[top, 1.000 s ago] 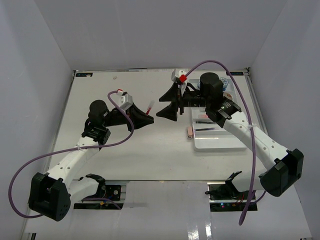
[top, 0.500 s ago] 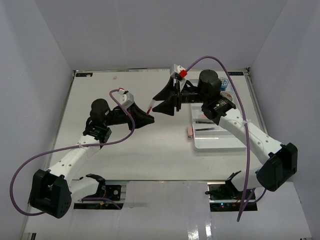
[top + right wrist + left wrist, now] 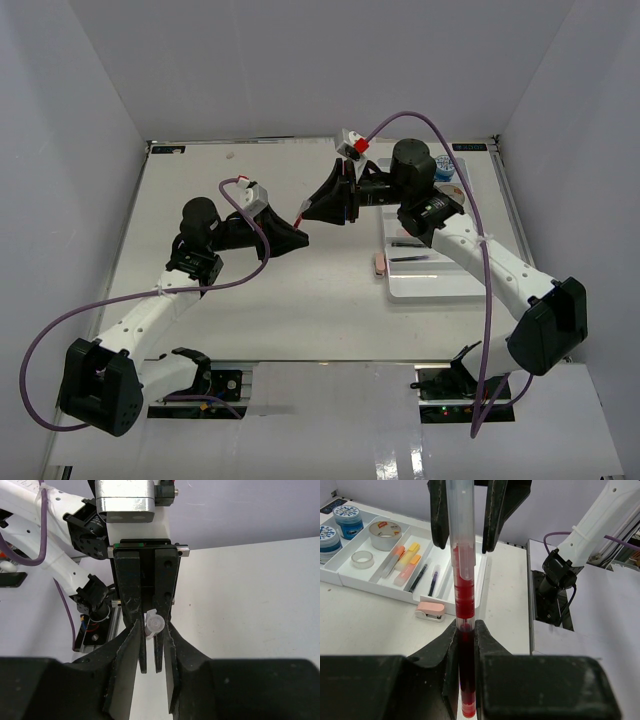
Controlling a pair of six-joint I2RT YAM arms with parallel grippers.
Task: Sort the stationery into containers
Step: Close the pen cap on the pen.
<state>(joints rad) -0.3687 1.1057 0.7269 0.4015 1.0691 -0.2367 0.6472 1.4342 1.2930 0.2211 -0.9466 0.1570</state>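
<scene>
A red pen (image 3: 462, 595) with a clear cap is held in my left gripper (image 3: 465, 625), which is shut on its lower red barrel. In the top view the red pen (image 3: 300, 216) hangs above the table's middle between both grippers. My right gripper (image 3: 152, 624) has its jaws narrowly apart on either side of the pen's clear cap end (image 3: 154, 625), with a slim gap still showing on one side. The white divided tray (image 3: 380, 582) holds two blue-white tubs (image 3: 347, 516), two tape rolls (image 3: 385, 528), yellow and orange pieces (image 3: 410, 555) and thin dark pens (image 3: 420, 576).
A small pink item (image 3: 431, 611) lies on the table just outside the tray's near wall, seen in the top view as the pink item (image 3: 378, 263) left of the tray (image 3: 430, 285). Purple cables arc over both arms. White walls enclose the table.
My right gripper has moved left up to the pen and its jaws have narrowed around the pen's cap end. The left arm has held still with the pen.
</scene>
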